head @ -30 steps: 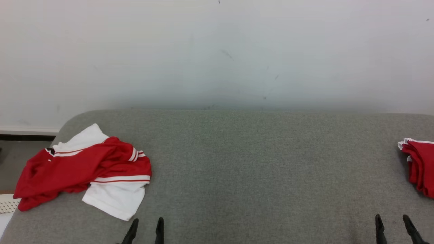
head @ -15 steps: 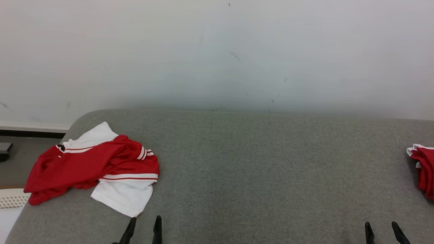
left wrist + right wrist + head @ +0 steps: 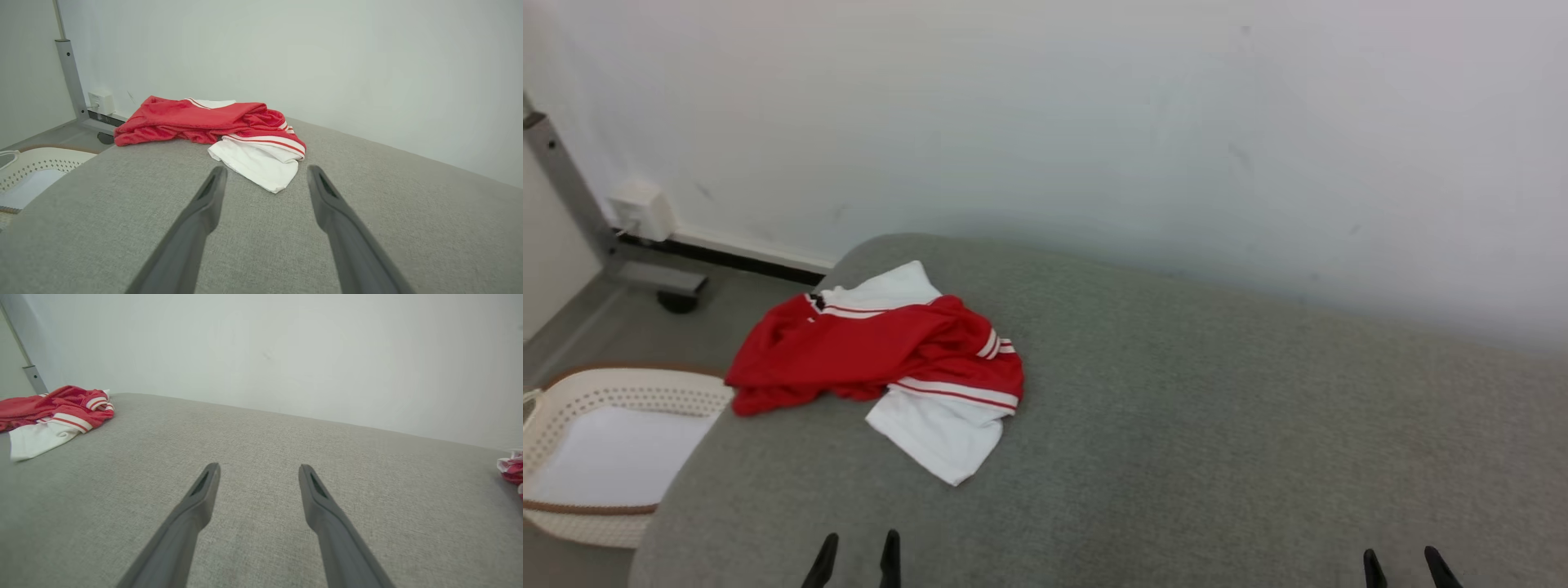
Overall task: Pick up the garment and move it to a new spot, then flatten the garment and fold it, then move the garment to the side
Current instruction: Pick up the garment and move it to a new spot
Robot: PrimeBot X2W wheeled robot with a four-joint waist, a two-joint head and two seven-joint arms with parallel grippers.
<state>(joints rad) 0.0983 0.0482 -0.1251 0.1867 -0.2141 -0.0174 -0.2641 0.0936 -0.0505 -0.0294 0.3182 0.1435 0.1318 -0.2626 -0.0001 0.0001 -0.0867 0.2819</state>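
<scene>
The left gripper (image 3: 859, 545) sits at the bottom edge of the head view, its 2 dark fingers spread apart with nothing between them. In its wrist view the fingers hover just above the grey table (image 3: 1176, 425) and point toward the garment (image 3: 882, 359), without touching it. The right gripper (image 3: 1401, 562) is at the lower right, well apart from the left one. Its 2 fingers are likewise spread and hold nothing, and they are over bare grey surface.

The garment lies crumpled in a heap near the table's far left corner, straight ahead of the left gripper. It is mostly red, with red-and-white striped bands. 1 white flap (image 3: 935, 433) spreads toward the near edge and is the part closest to the left fingertips. Another white patch shows at the heap's far side. The red cloth reaches out to the table's rounded left edge.

Past that edge and lower down stands a cream perforated basket (image 3: 629, 390) with something white lying inside it. Behind it a grey metal post (image 3: 560, 175) rises beside a small white box (image 3: 644, 211) at the foot of the pale wall (image 3: 1094, 122), which runs along the table's far side. In the right wrist view a second red-and-white bundle (image 3: 510, 467) lies at the table's right end, well apart from the garment.
</scene>
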